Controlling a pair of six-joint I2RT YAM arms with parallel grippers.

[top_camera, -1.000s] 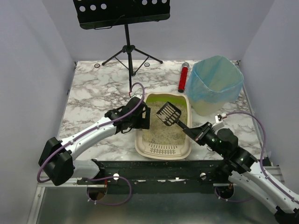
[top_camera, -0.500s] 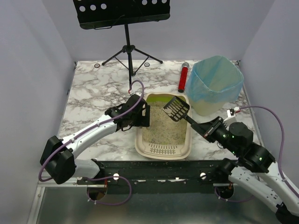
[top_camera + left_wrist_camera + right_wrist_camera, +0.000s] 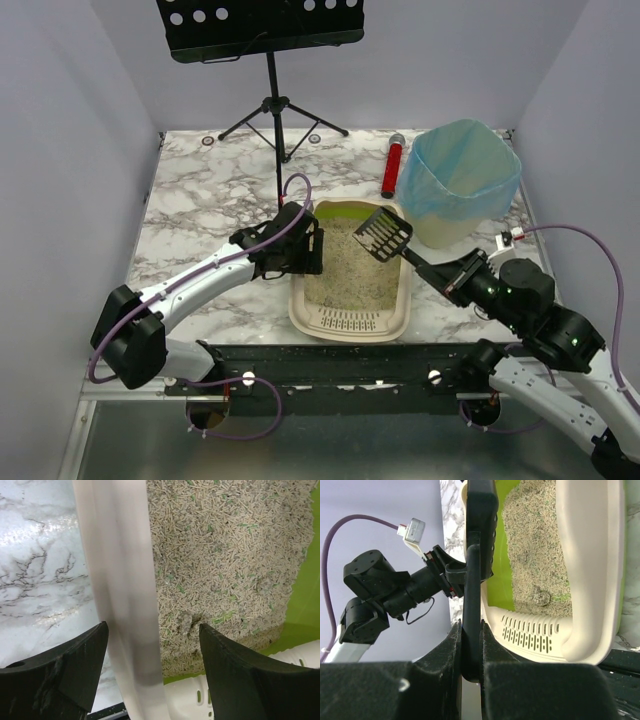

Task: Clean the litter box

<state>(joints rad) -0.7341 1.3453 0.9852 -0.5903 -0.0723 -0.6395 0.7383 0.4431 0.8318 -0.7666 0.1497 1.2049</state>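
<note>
The beige litter box with a lime-green inner rim holds tan granules and sits at the table's centre front. My left gripper is open, its jaws straddling the box's left wall without closing on it. My right gripper is shut on the handle of a black slotted scoop, whose head hangs over the box's far right corner. In the right wrist view the handle runs up between the fingers. A grey clump lies in the litter near the grille; a clump also shows in the left wrist view.
A bin lined with a blue bag stands at the back right, close to the scoop. A red cylinder lies left of it. A black music stand stands at the back. A black rail runs along the front edge.
My right arm has carried the scoop from over the middle of the box to its far right corner, toward the bin. My left gripper has shifted slightly along the left wall.
</note>
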